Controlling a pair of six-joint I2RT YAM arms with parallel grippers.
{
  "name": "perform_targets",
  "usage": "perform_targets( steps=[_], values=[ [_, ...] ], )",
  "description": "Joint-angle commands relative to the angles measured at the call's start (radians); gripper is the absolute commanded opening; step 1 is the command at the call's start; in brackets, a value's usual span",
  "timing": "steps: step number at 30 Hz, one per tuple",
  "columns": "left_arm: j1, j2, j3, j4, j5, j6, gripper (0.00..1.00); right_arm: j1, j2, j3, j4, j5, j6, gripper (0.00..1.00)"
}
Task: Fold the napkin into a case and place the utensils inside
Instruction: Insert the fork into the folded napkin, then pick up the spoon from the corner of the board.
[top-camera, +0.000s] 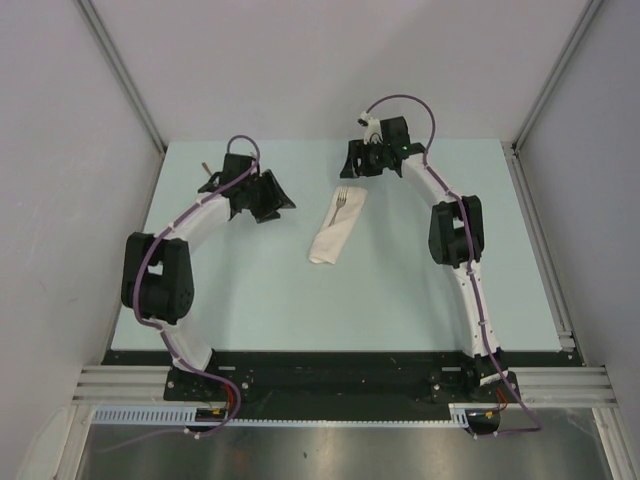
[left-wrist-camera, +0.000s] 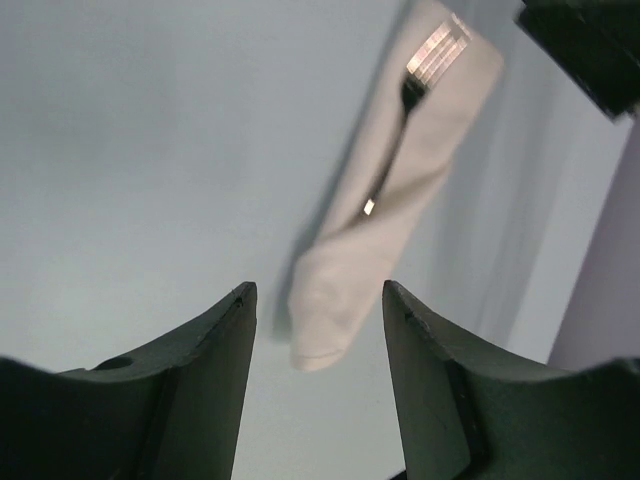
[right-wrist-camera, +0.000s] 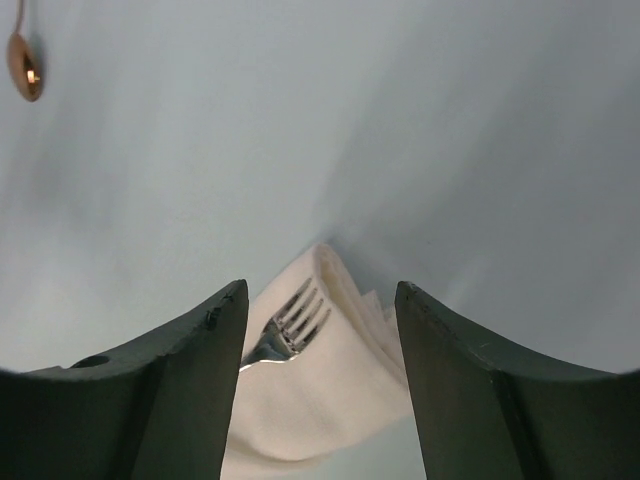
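Your left gripper (left-wrist-camera: 315, 290) and right gripper (right-wrist-camera: 320, 285) both gape, empty. The fork (top-camera: 342, 203) lies in the case (top-camera: 334, 232) mid-table (top-camera: 400, 300). The spoon (right-wrist-camera: 24, 68) lies toward the far-left corner, nearer your left arm.

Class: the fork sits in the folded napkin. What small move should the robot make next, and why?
Probably turn the left claw toward the spoon. The fork already lies in the case, the spoon lies outside it on that claw's side, and the claw is open and empty.
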Motion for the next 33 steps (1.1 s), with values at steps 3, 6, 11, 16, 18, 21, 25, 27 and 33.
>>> perform_targets(
  steps=[3,6,11,16,18,21,25,27,33],
  values=[
    [0.16,0.091,0.181,-0.164,-0.292,0.002,0.58,0.053,-0.251,-0.132,-0.014,0.269,-0.088,0.7],
    [0.22,0.222,0.335,-0.275,-0.393,0.027,0.56,0.088,-0.374,-0.238,0.01,0.355,-0.151,0.72],
    [0.272,0.406,0.629,-0.377,-0.461,0.05,0.56,0.121,-0.532,-0.473,0.105,0.304,-0.134,0.74],
    [0.282,0.554,0.808,-0.44,-0.525,0.039,0.56,0.122,-0.618,-0.594,0.162,0.285,-0.134,0.75],
    [0.285,0.588,0.851,-0.463,-0.542,0.03,0.56,0.119,-0.644,-0.628,0.168,0.282,-0.132,0.75],
    [0.283,0.623,0.879,-0.452,-0.542,0.022,0.56,0.118,-0.661,-0.664,0.193,0.267,-0.131,0.75],
    [0.291,0.654,0.887,-0.435,-0.536,0.007,0.56,0.111,-0.667,-0.687,0.202,0.253,-0.123,0.75],
    [0.294,0.663,0.887,-0.411,-0.521,0.01,0.56,0.111,-0.673,-0.703,0.205,0.247,-0.123,0.74],
    [0.295,0.73,0.943,-0.408,-0.444,0.011,0.51,0.118,-0.714,-0.756,0.225,0.27,-0.105,0.74]
  ],
)
